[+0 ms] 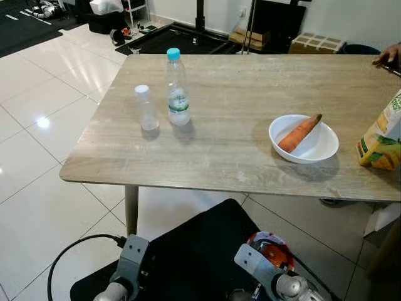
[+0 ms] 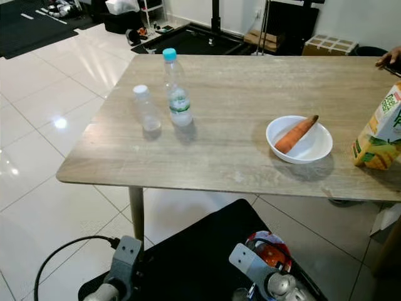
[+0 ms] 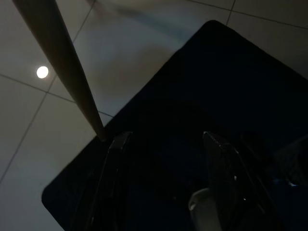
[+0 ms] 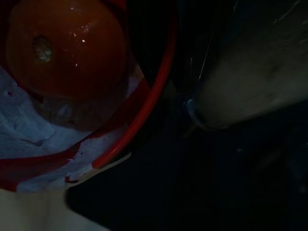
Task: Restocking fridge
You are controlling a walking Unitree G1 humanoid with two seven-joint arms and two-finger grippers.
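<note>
Left tool: hanging low over a black floor mat, its two long black fingers spread apart, nothing between them. Right tool: low beside a red-rimmed container holding an orange round fruit; whether it is released or clenched cannot be told.

Light wood-grain tabletop, near edge just beyond the mat, standing on glossy white floor tiles.

White round bowl, right of centre, holding one orange carrot that lies tilted with its tip over the far rim.

Yellow-and-green juice carton, at the right edge, near the bowl but apart from it.

Small clear plastic bottle with white cap, left of centre.

Taller clear plastic water bottle with blue cap, just beside it, upright.

Person's hand, at the far right corner.
</note>
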